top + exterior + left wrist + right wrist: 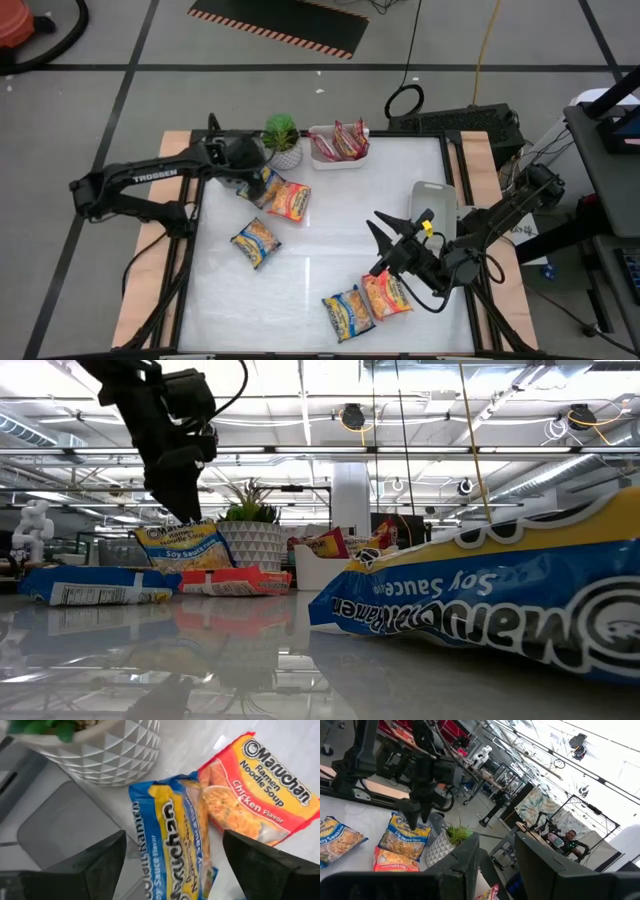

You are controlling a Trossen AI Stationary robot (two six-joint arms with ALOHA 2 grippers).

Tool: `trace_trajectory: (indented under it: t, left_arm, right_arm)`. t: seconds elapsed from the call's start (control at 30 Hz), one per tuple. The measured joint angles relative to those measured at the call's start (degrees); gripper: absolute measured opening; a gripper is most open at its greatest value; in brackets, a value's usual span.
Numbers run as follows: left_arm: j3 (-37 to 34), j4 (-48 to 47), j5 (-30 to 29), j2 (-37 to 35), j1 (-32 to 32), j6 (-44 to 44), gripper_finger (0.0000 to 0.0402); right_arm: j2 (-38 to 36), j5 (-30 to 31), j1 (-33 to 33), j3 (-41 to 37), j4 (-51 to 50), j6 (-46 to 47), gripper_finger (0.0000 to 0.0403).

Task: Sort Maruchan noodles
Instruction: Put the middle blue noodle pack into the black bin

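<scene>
Overall: glossy white table on grey taped floor; potted plant and white tray upper centre. Maruchan noodles, yellow-orange packets, scattered centre-left and lower right. Left gripper, upper left, fingers released above blue-trimmed packet. Right gripper, lower right, empty, partly parted.

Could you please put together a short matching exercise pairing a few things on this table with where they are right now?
Things:
1. potted plant
2. white tray
3. left gripper
4. right gripper

Places:
A. near the table's middle, empty
B. holds red packets
C. over a blue-trimmed packet
D. between the left arm and the white tray

Pairs: 1-D, 2-B, 3-C, 4-A
</scene>
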Motion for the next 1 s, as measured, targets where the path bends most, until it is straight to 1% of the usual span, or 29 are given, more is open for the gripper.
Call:
trace_trajectory:
  t: [0.2, 0.3, 0.37, 0.47, 0.67, 0.77, 0.83, 0.93, 1.0]
  left_arm:
    - [-0.35, 0.54, -0.44, 2.27, 0.97, 2.07, 0.0316]
    - [-0.35, 1.86, -0.25, 3.53, 1.81, 3.28, 0.0295]
    - [-0.35, 2.65, 1.23, 4.22, 2.18, 3.86, 0.0275]
    - [-0.35, 3.17, 2.54, 4.67, 2.21, 4.90, 0.0236]
    - [-0.33, 3.48, 2.74, 4.40, 2.45, 5.81, 0.0122]
    - [0.08, 2.53, 4.02, 3.48, 2.62, 5.81, 0.0081]
    - [1.30, 1.39, 4.64, 2.81, 2.62, 6.01, 0.0070]
    - [4.62, -1.79, 4.61, 1.49, 2.62, 7.78, 0.0066]
    - [7.19, -5.67, 4.51, 0.85, 2.62, 9.93, 0.0066]
  right_arm:
    - [0.00, -0.09, 0.00, -0.01, 0.00, -0.29, 0.0116]
    - [0.00, -0.07, 0.00, 0.01, 0.28, -0.98, 0.0116]
    - [0.00, -0.07, 0.00, 0.00, 0.35, -1.11, 0.0116]
    - [0.00, -0.04, 0.00, -0.01, 0.33, -1.11, 0.0116]
    - [0.00, -0.03, 0.00, -0.01, 0.20, -1.14, 0.0116]
    - [0.00, 0.00, 0.00, 0.00, -0.03, -1.14, 0.0116]
    - [0.00, 0.02, 0.00, -0.01, -0.09, -1.14, 0.0116]
    - [0.00, 0.04, 0.00, 0.00, -0.07, -1.13, 0.0116]
    - [0.00, 0.04, 0.00, -0.01, -0.09, -1.14, 0.0116]
